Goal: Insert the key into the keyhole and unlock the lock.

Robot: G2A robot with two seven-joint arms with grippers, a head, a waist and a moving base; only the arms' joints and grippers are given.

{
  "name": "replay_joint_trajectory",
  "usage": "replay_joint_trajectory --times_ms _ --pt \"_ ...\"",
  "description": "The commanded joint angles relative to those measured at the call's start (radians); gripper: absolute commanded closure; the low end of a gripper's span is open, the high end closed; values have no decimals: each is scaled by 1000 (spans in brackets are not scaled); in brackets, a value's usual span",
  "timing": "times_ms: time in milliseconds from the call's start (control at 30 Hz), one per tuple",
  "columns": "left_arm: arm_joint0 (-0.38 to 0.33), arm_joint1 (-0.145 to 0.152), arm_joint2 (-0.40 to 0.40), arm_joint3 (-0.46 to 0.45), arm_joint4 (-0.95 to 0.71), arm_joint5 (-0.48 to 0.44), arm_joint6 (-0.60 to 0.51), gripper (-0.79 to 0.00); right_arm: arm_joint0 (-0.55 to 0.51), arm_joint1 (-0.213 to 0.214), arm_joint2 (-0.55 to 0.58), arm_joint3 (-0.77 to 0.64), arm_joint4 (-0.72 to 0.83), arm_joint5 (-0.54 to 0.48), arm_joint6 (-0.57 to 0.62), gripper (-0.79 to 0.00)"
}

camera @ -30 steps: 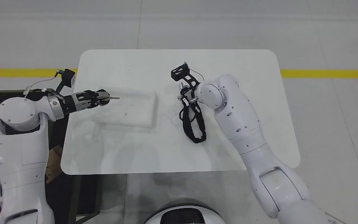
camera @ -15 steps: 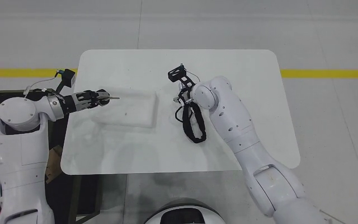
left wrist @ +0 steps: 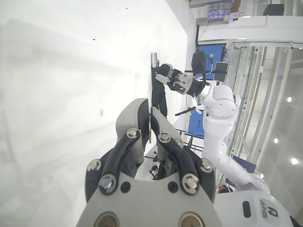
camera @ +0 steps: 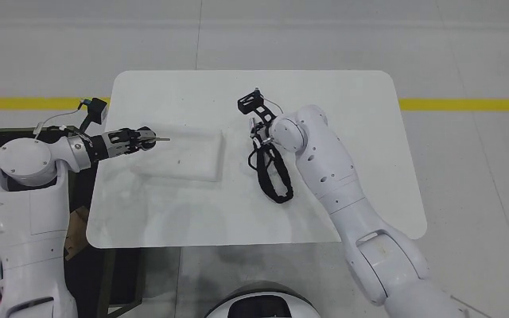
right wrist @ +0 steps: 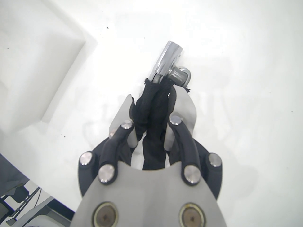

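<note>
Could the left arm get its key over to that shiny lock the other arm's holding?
Probably yes: nothing stands between the key and the lock's chrome barrel, which juts clear of the right end effector.

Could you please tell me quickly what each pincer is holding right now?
Left pincer: closed, holding the key.
Right pincer: part open, holding the lock.

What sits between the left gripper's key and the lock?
Top view: a white rectangular pad lies between the key and the lock, then a strip of bare table.
</note>
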Motion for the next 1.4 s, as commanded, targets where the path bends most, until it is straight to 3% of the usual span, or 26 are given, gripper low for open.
replay_joint_trajectory --times_ms 0,233,567,633,767,800,967,1133,1233,1367 --pt "0 0 0 0 0 0 0 0 -7 -2 13 -24 6 -10 17 -305" --pt "0 0 0 0 0 0 0 0 -22 -17 32 -36 42 -21 65 -342" --pt "0 0 0 0 0 0 0 0 -6 -41 21 41 -25 -8 6 -329" --pt "0 0 0 0 0 0 0 0 -1 -47 21 57 -33 -4 -5 -274" --pt "0 0 0 0 0 0 0 0 7 -58 20 91 -63 10 -32 -252" --pt "0 0 0 0 0 0 0 0 9 -60 20 98 -72 14 -40 0" --pt "0 0 0 0 0 0 0 0 15 -61 65 80 -78 12 -42 0" --pt "0 0 0 0 0 0 0 0 4 -45 183 -57 33 -58 79 0" --pt "0 0 0 0 0 0 0 0 -21 -33 260 -143 135 -51 174 0" --pt "0 0 0 0 0 0 0 0 -26 -32 266 -155 141 -52 185 0"
